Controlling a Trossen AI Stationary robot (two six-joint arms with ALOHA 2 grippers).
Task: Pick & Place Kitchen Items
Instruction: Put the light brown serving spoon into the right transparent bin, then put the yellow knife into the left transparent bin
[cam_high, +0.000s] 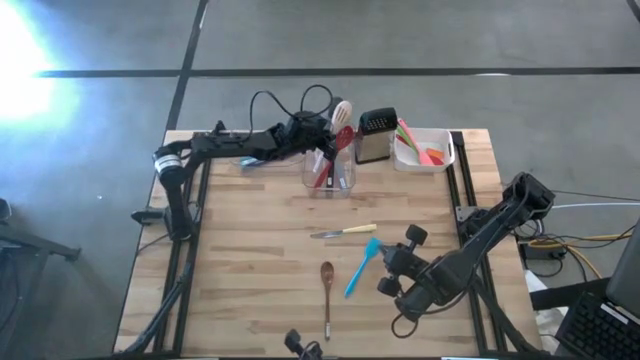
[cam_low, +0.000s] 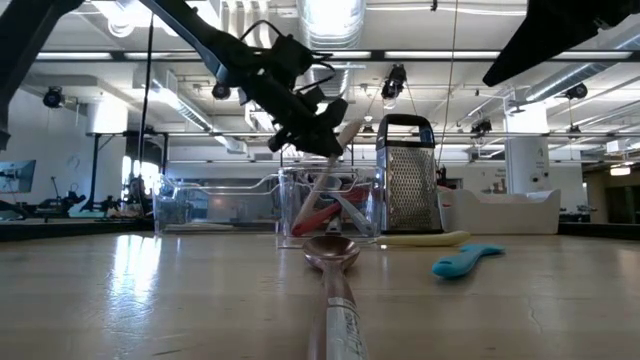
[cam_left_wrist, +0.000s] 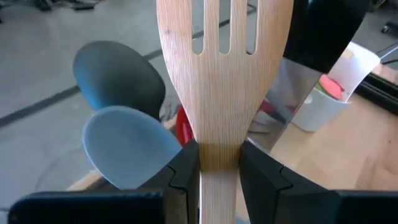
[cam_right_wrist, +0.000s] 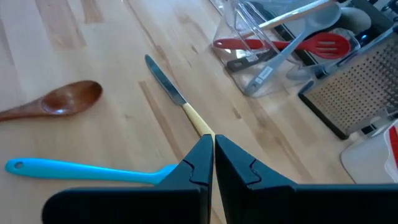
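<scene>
My left gripper (cam_high: 318, 140) reaches in from the table's left over the clear tub (cam_high: 330, 178) and is shut on a wooden slotted spatula (cam_high: 342, 110). The tub holds red utensils (cam_right_wrist: 292, 43), a grey one (cam_right_wrist: 273, 59) and blue-grey spoons (cam_left_wrist: 124, 143). On the table lie a yellow-handled knife (cam_high: 343, 232), a blue spatula (cam_high: 360, 267) and a wooden spoon (cam_high: 327, 290). My right gripper (cam_right_wrist: 212, 152) hovers shut above the table, over the knife's handle end and the blue spatula's head, touching nothing. My left gripper pinches the wooden spatula's neck (cam_left_wrist: 217, 152), just below the slotted head, between its two fingers (cam_left_wrist: 186, 165). The fingers come slanting down from the table's left and lie across the spatula. It stands near upright, head up, above the tub; its handle shows below the fingers.
A steel box grater (cam_high: 375, 137) stands just right of the clear tub. A white tub (cam_high: 440, 160) with green-orange tools sits at the back right. A second clear tub (cam_low: 215, 205) shows behind in the low view. Bare wood lies at the table's left and near side.
</scene>
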